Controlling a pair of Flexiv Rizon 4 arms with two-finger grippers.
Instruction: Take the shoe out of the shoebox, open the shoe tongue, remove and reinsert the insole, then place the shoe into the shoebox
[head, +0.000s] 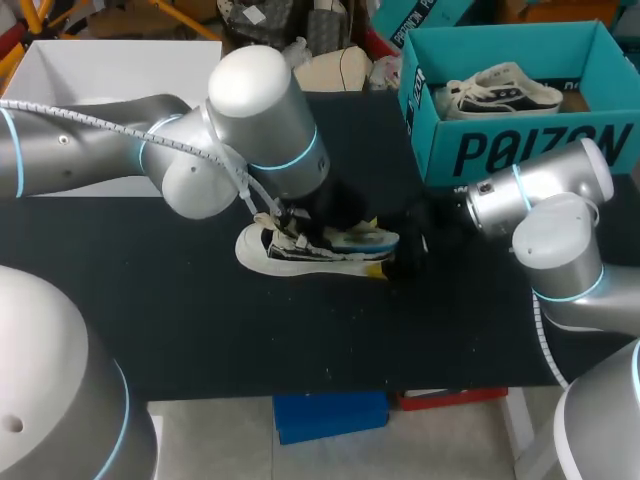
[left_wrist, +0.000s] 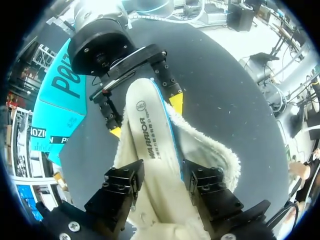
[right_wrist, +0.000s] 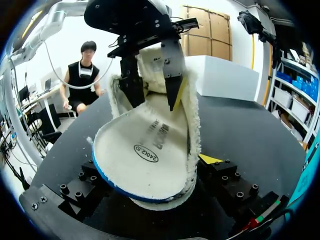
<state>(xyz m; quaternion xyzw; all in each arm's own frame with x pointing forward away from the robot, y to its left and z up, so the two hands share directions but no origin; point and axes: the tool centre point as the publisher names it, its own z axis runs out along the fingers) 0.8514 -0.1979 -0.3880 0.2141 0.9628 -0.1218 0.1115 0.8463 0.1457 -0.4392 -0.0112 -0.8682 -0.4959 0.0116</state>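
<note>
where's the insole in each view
head view: insole mid-table, between left gripper and right gripper
left wrist view: insole in its own gripper, reaching ahead into the right gripper
right wrist view: insole in its own gripper, left gripper ahead gripping it
shared landmark: black table

Black table (head: 200, 320), white box (head: 90, 70) (at far left corner)

Smooth, printed insole (right_wrist: 145, 165); matt table (head: 200, 320)
</note>
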